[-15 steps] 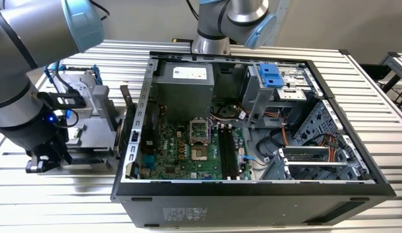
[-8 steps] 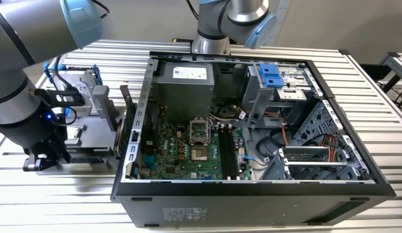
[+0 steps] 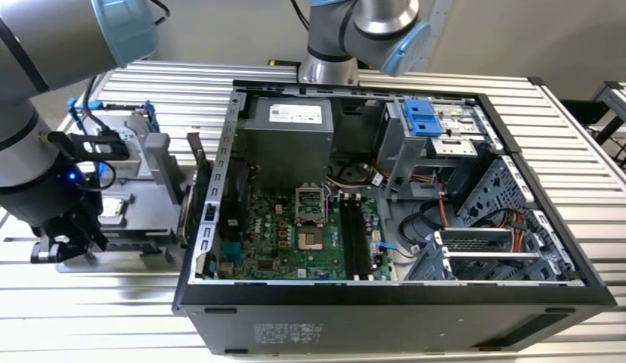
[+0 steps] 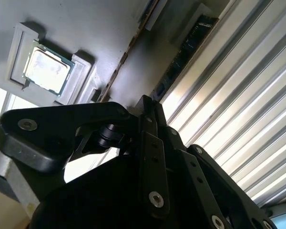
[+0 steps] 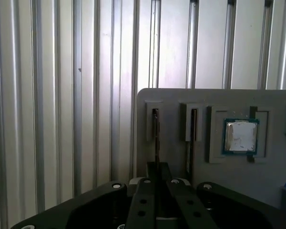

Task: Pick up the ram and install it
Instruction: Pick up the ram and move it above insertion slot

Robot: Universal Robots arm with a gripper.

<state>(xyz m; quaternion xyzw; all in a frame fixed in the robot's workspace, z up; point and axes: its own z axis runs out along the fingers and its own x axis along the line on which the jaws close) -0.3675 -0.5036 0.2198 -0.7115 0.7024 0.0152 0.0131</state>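
While the open computer case sits well off to one side in the exterior view, the tool hangs low over a grey parts holder on the slatted surface, far from the black memory slots.

In the second wrist view the ram is a thin edge leading toward the tool, with a processor chip beyond it.

In the first wrist view the ram stands on edge in a holder groove straight ahead of the tool. It is probably kept upright so that its top edge can be gripped. The tool is pinching it.

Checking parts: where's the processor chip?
In both wrist views the processor chip lies in a recess of the gray holder, at the exterior view's left of the computer case.
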